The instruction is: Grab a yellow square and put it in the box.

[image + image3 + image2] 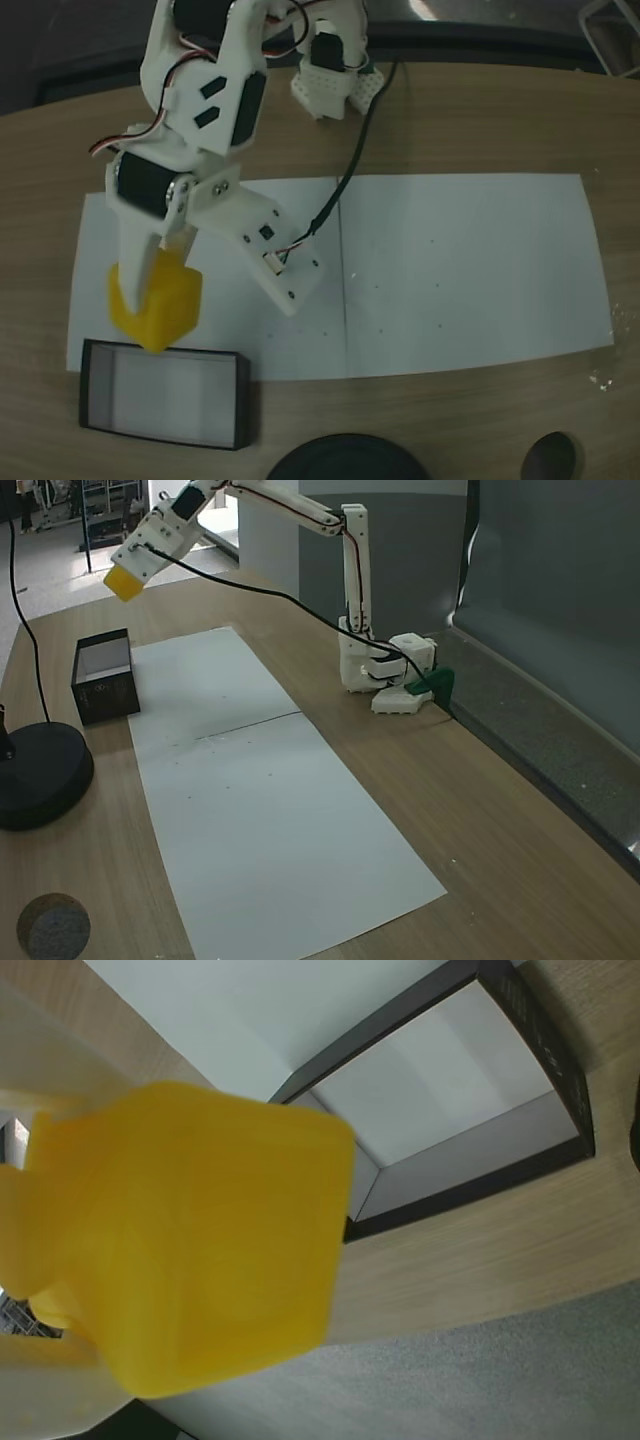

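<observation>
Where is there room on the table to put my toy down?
The white paper sheet is bare along most of its length, between the arm's base and the near table edge. It is crowded at the far left in that fixed view: the box, the round black base, and the gripper holding the yellow square above.

Yellow square (200,1240) (blurred) beside box (560,1070)

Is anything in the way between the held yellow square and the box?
Nothing visible. The claw holds the square in the air beside the box, whose open inside shows bare in the wrist view.
</observation>
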